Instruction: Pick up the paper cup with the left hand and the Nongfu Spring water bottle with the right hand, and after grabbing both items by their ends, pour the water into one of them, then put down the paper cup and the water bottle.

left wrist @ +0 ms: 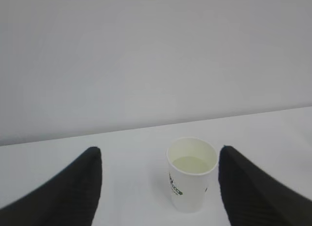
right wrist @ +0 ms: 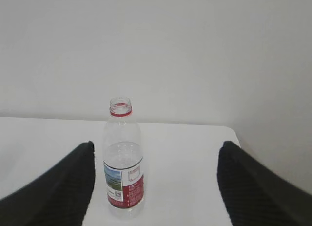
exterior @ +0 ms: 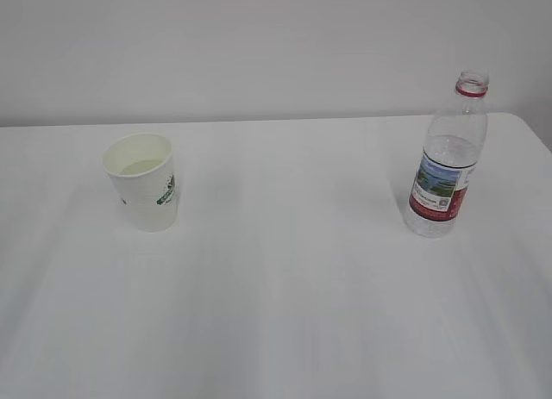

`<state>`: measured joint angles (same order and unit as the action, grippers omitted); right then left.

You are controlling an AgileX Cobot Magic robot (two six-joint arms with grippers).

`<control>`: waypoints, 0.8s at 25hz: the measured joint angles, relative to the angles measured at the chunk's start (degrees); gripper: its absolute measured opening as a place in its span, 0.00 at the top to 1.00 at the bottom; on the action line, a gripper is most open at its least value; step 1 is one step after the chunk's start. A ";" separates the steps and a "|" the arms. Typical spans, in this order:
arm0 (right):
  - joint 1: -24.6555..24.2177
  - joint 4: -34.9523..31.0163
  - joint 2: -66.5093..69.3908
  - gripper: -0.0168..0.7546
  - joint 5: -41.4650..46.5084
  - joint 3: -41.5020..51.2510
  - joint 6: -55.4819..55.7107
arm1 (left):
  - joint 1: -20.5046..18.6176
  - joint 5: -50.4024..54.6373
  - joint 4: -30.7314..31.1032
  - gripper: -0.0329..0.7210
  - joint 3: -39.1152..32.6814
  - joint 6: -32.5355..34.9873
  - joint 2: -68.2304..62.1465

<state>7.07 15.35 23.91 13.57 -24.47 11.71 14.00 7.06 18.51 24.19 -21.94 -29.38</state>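
The white paper cup (exterior: 143, 181) stands upright on the left of the table, with pale liquid inside; in the left wrist view the paper cup (left wrist: 191, 180) sits ahead, nearer the right finger. My left gripper (left wrist: 160, 157) is open and apart from it. The uncapped Nongfu Spring water bottle (exterior: 446, 162) stands upright at the right, partly filled with clear water. In the right wrist view the bottle (right wrist: 124, 163) stands ahead, close to the left finger of my open right gripper (right wrist: 155, 153), untouched. Neither arm shows in the exterior view.
The white table (exterior: 285, 278) ends at a right edge (exterior: 539, 136) just beyond the bottle. A plain pale wall (exterior: 259, 46) rises behind the table.
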 joint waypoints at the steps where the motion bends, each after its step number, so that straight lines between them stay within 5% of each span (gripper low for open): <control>1: 0.00 0.00 -0.88 0.21 1.40 -0.09 0.11 | 0.00 1.18 -0.28 0.25 0.00 0.00 0.81; 15: 0.00 -0.42 -13.70 0.21 24.14 -5.22 0.09 | 0.00 21.90 -5.14 0.26 0.00 0.00 18.06; 20: 0.00 -0.71 -17.50 0.21 30.97 -6.97 0.09 | 0.00 32.67 -5.96 0.27 5.00 2.99 20.59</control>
<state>7.07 14.64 6.41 44.55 -31.44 11.79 14.00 39.73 12.55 29.19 -18.95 -8.79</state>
